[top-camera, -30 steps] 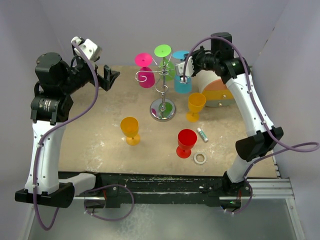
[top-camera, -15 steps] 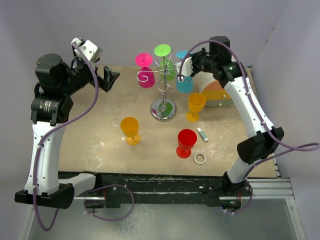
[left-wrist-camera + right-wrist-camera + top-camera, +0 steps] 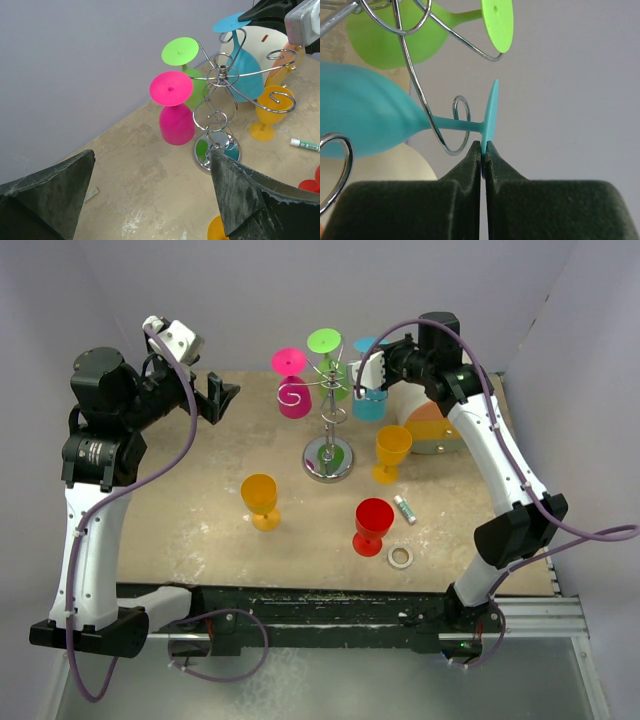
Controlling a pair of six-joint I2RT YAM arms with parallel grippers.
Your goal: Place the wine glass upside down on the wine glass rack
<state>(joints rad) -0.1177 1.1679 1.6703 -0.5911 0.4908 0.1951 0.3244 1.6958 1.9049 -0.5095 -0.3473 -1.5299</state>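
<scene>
The wine glass rack (image 3: 327, 458) stands mid-table, chrome with curled arms (image 3: 220, 75). A pink glass (image 3: 293, 395) and a green glass (image 3: 331, 368) hang upside down on it. My right gripper (image 3: 370, 370) is shut on the foot rim of a teal wine glass (image 3: 365, 122), pinching it edge-on between the fingertips (image 3: 483, 146). The glass is upside down, and its stem passes through a wire curl (image 3: 462, 120) of the rack. My left gripper (image 3: 218, 395) hovers open at the left rear, with nothing between its jaws (image 3: 152, 152).
Two orange glasses (image 3: 261, 498) (image 3: 392, 448) and a red glass (image 3: 373, 523) stand upright on the table. A round white-and-orange box (image 3: 437, 427) sits behind the right arm. A small white tube (image 3: 404, 508) and a ring (image 3: 400, 557) lie near the front right.
My right gripper has carried the teal glass slightly to the right. The left arm has not moved.
</scene>
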